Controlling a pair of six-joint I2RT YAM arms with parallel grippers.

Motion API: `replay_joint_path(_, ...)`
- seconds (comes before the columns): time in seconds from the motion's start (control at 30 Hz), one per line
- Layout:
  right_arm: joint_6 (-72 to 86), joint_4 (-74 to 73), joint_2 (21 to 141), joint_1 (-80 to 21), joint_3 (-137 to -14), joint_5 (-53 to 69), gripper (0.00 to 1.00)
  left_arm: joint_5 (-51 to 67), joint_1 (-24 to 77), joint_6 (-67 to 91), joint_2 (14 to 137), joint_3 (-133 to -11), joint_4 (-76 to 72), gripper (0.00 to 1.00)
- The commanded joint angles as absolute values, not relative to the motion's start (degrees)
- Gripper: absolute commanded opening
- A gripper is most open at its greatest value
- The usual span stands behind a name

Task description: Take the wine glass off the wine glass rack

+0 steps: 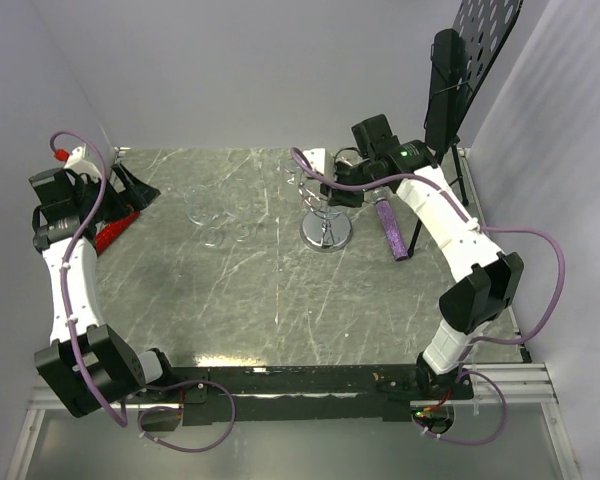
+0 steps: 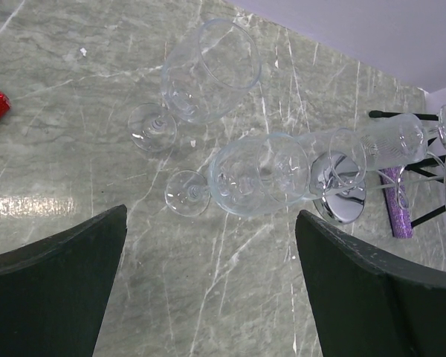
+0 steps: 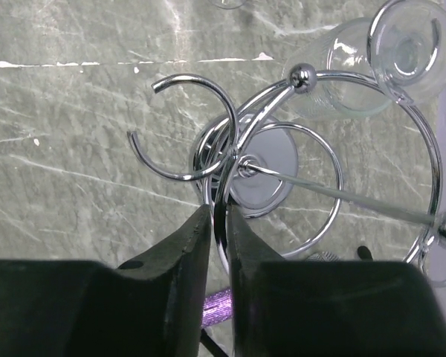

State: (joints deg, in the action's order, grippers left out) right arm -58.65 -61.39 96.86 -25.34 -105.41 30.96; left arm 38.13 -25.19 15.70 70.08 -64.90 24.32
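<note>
The chrome wine glass rack (image 1: 325,222) stands right of the table's middle on its round disc base (image 3: 264,163). A ribbed clear wine glass (image 3: 340,78) hangs from a wire loop on the rack's far side. It also shows in the left wrist view (image 2: 390,141). My right gripper (image 3: 219,219) is shut on one chrome wire loop (image 3: 221,223) of the rack, high above the base; it reaches in from the right (image 1: 345,188). My left gripper (image 2: 208,216) is open and empty, held above the table at the far left (image 1: 75,200).
Two more clear wine glasses (image 2: 208,71) (image 2: 245,178) stand on the marble table (image 1: 230,300) left of the rack. A purple stick (image 1: 392,228) lies right of the rack. A black tripod stand with a perforated panel (image 1: 485,40) is at the back right. A red object (image 1: 115,230) lies at the left.
</note>
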Motion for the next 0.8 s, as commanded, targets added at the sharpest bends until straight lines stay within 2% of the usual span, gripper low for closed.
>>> replay_joint_path(0.0, -60.12, -61.7, 92.2, -25.05, -105.38, 31.73, 0.3, 39.73, -24.61, 14.76, 70.49, -67.94, 22.68, 0.99)
replay_joint_path(0.13, -59.33, -59.6, 89.92, -25.05, -103.02, 30.24, 0.46, 41.22, -23.91, 14.42, 70.66, -68.46, 22.59, 0.99)
replay_joint_path(0.23, -59.41, -58.1, 87.72, -24.96, -100.47, 28.92, 0.52, 41.66, -22.59, 13.01, 70.05, -69.17, 21.98, 1.0)
replay_joint_path(0.47, -54.86, -53.27, 83.5, -24.35, -95.72, 24.97, 0.57, 43.41, -17.85, 10.28, 68.81, -71.01, 19.77, 1.0)
replay_joint_path(0.77, -48.25, -51.5, 85.51, -22.94, -95.36, 14.94, 0.56, 48.69, -15.03, 11.42, 71.8, -73.39, 19.87, 1.0)
